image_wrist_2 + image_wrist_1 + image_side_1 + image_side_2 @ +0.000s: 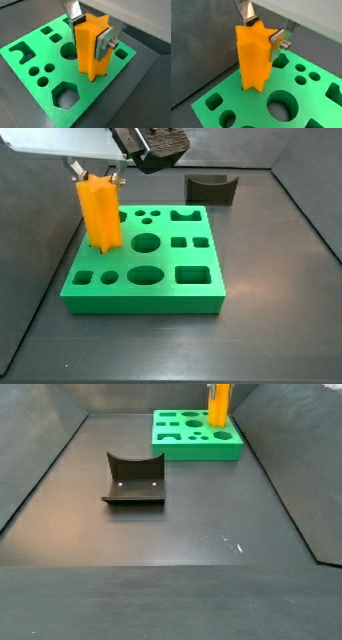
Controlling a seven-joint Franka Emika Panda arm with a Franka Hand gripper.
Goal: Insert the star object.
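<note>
One star object [92, 47], orange, upright, clamped near its top between my two fingers [105, 44]; gripper [266, 31] above one green block [147, 268], peg's lower end in a hole near the block's edge. One dark fixture [134, 480] stands apart.

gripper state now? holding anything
Gripper: shut on the star peg, held upright, its lower end at the green block.
</note>
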